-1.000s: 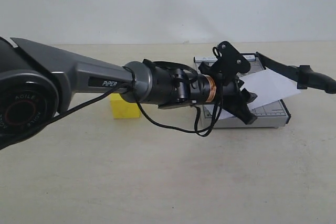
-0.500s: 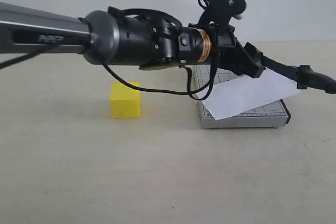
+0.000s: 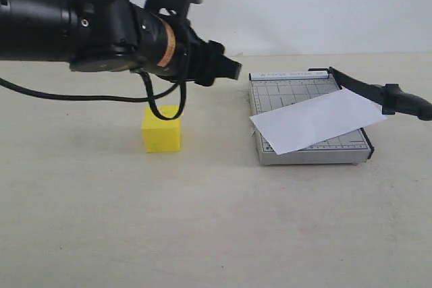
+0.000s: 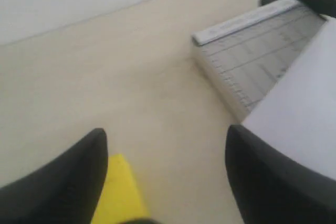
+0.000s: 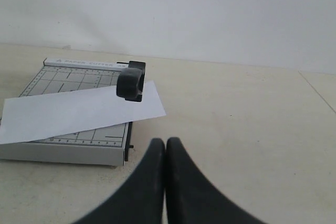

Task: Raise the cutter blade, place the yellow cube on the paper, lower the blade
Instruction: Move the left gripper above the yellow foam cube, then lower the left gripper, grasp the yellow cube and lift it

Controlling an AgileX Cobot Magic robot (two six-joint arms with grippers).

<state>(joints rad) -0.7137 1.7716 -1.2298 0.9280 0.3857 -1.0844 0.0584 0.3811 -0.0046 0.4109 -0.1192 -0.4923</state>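
Observation:
The yellow cube [image 3: 161,129] sits on the table left of the grey cutter base [image 3: 297,89]. The white paper [image 3: 317,121] lies slanted across the base. The cutter blade [image 3: 378,92] is raised off the base, its handle end out past the right edge. My left gripper [image 3: 226,69] hovers open above and a little right of the cube, holding nothing. In the left wrist view the cube [image 4: 118,192] shows beside one of the left gripper's [image 4: 165,140] fingers [image 4: 73,182]. My right gripper [image 5: 165,142] is shut and empty, facing the blade's handle end [image 5: 130,81] and the paper [image 5: 73,111].
The beige table [image 3: 216,220] spreads wide in front of the cube and cutter. A white wall closes the back. The left arm's black cable [image 3: 152,102] loops down just above the cube.
The left arm has swung up and leftward, from over the cutter base to above the cube. Cube, paper and raised blade have stayed put.

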